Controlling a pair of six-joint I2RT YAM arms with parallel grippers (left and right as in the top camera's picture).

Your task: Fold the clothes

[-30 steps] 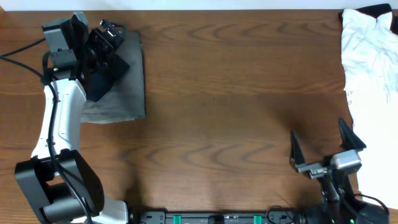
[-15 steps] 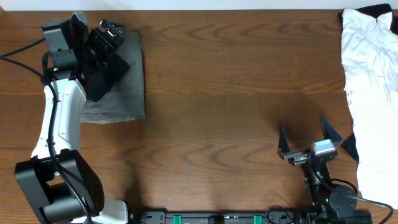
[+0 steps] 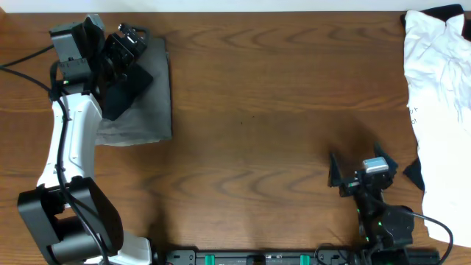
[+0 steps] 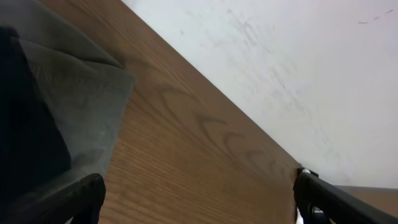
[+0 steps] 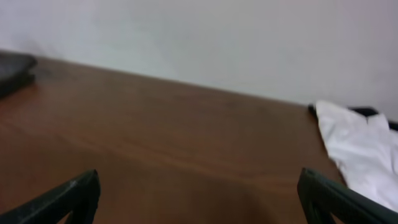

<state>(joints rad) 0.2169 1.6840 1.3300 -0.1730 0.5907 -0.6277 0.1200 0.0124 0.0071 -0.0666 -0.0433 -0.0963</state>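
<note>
Left gripper: fingers spread wide, nothing between them. It hangs over the folded grey cloth. In the wrist view one finger lies over the cloth, the other over bare table. The cloth's corner shows just ahead of the first finger. I cannot tell if that finger touches the fabric. The cloth lies flat, edges fairly square, under and just beside this gripper.

Right gripper: fingers also spread, holding nothing, bare wood below and between them. The white garment lies ahead of this gripper and off to its right, crumpled and unfolded, running along the table's edge. Gripper and garment are apart, no contact. A dark item peeks out at the garment's far end; too little of it shows to name it.

The two grippers are well apart, with the open middle of the table between them. From the right wrist view a dark shape sits far off to the left, too blurred to identify.
</note>
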